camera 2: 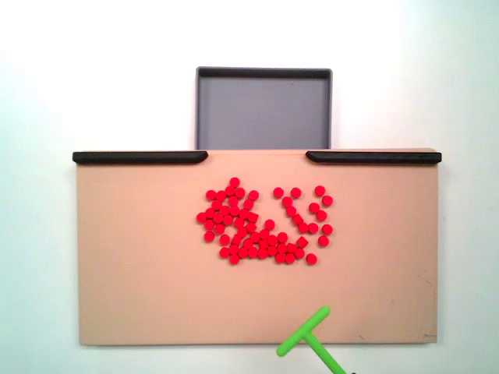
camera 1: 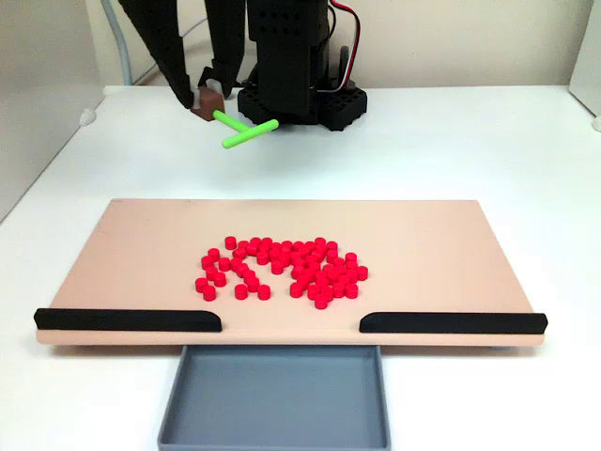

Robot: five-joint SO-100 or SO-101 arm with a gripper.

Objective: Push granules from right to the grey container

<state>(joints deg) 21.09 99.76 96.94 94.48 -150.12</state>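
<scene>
- Red granules [camera 1: 282, 268] lie in a loose cluster near the middle of the beige board [camera 1: 141, 244]; in a fixed view from above [camera 2: 261, 226] the cluster sits just below the gap between the two black strips [camera 2: 140, 157].
- The grey container [camera 1: 274, 395] rests on the white table [camera 1: 470, 150], touching the board's edge at that gap, with no granules in it.
- The black arm's fingers [camera 1: 208, 99] pinch a brown block carrying the green T-shaped stick [camera 1: 246, 130], held above the table beyond the board's far edge.
- From above, the stick [camera 2: 306, 336] overlaps the board's lower edge, well apart from the granules.
</scene>
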